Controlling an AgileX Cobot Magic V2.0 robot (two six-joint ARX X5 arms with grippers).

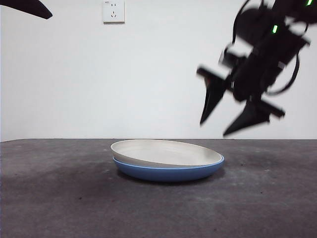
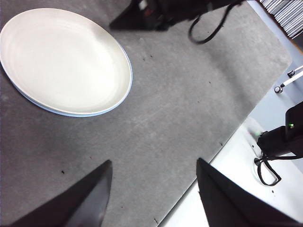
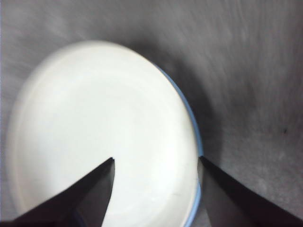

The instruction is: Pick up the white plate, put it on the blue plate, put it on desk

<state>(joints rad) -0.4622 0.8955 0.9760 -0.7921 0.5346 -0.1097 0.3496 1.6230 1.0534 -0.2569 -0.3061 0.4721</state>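
The white plate lies nested in the blue plate on the desk, a little tilted, with blue rim showing on one side. My right gripper hangs open in the air above and to the right of the stack, holding nothing. Its wrist view looks down on the white plate with a sliver of the blue plate beside it, between the open right gripper. My left gripper is open over bare desk, far from the white plate and the blue plate under it.
A white wall with a socket stands behind the desk. The left arm shows only as a dark tip at the top left corner. The desk's edge runs near the left gripper, with a pale floor beyond.
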